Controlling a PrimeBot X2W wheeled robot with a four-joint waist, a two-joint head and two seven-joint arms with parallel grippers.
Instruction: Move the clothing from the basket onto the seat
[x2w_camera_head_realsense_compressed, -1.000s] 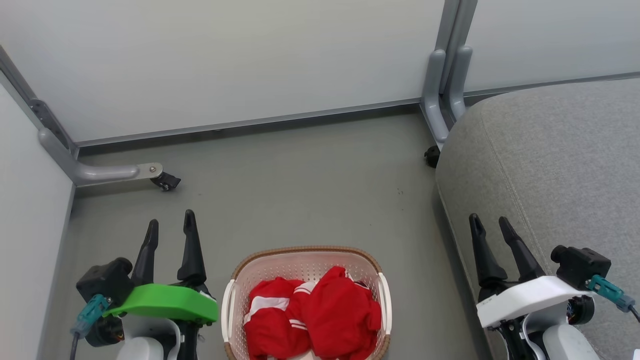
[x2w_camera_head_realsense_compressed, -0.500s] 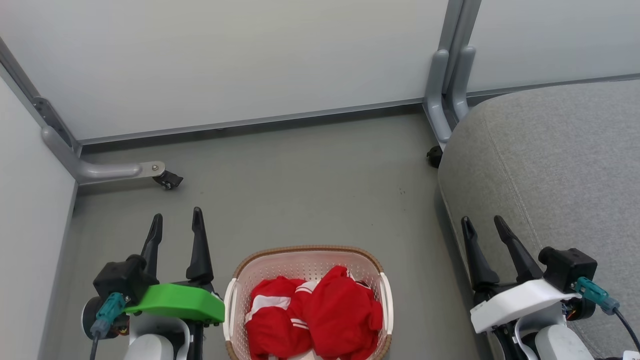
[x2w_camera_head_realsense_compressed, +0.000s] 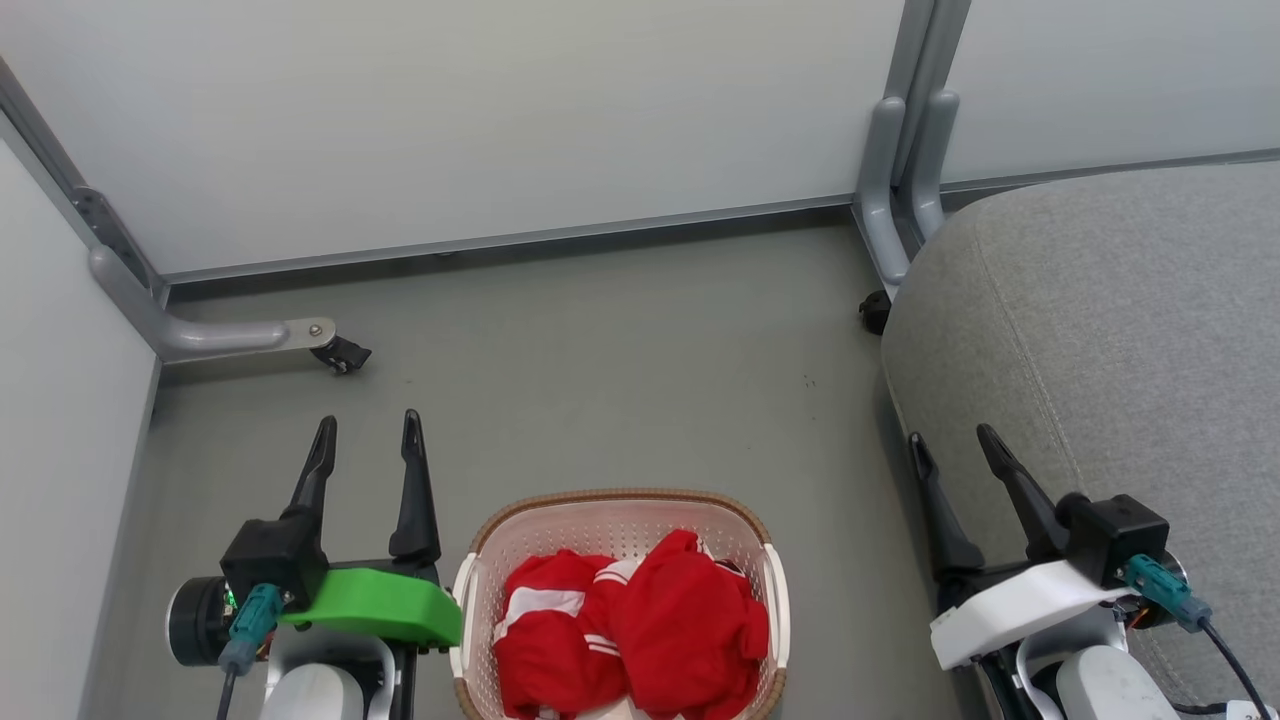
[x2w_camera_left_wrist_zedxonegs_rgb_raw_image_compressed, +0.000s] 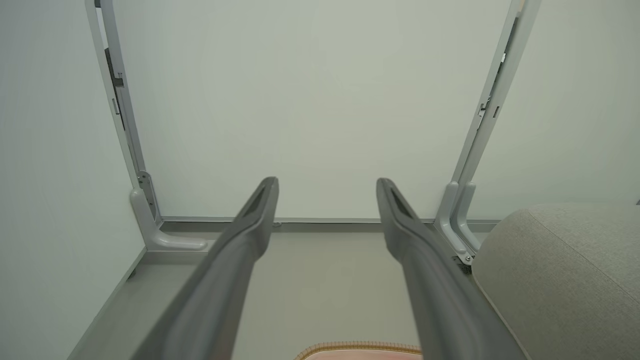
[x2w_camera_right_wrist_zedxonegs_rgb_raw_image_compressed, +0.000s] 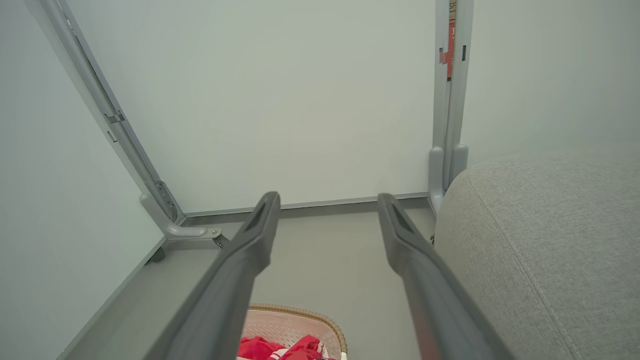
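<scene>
floor: smooth grey-green floor (x2w_camera_head_realsense_compressed: 620, 330), matte, a few tiny dark specks mid-room
walls: pale panels (x2w_camera_head_realsense_compressed: 450, 120) at the back and on the robot's left, meeting in a corner; a thin grey rail (x2w_camera_head_realsense_compressed: 500, 243) runs along the bottom of the back one
frame: grey metal uprights (x2w_camera_head_realsense_compressed: 905, 130) stand between two back panels, their curved feet on the floor; a similar upright and foot sit in the left corner
casters: a small black wheel (x2w_camera_head_realsense_compressed: 342, 354) sits at the end of the left foot, and another is just beside the seat's far corner
basket (x2w_camera_head_realsense_compressed: 620, 498): cream, perforated, brown rim, white side handles; on the floor low centre in the head view, between the two arms, cut off by the bottom edge
clothing (x2w_camera_head_realsense_compressed: 650, 630): red with white stripes, two bunched lumps inside the basket, not on the seat
seat (x2w_camera_head_realsense_compressed: 1120, 330): light grey fabric, rounded corner, stitched seam; on the robot's right, near the basket with a strip of floor between
left gripper (x2w_camera_head_realsense_compressed: 368, 422): just left of the basket, above the floor, fingers pointing at the back wall; jaws spread wide, nothing between them; green cover (x2w_camera_head_realsense_compressed: 370, 605) behind
right gripper (x2w_camera_head_realsense_compressed: 950, 436): at the seat's near-left edge, jaws spread wide, empty; white cover (x2w_camera_head_realsense_compressed: 1010, 610) behind
</scene>
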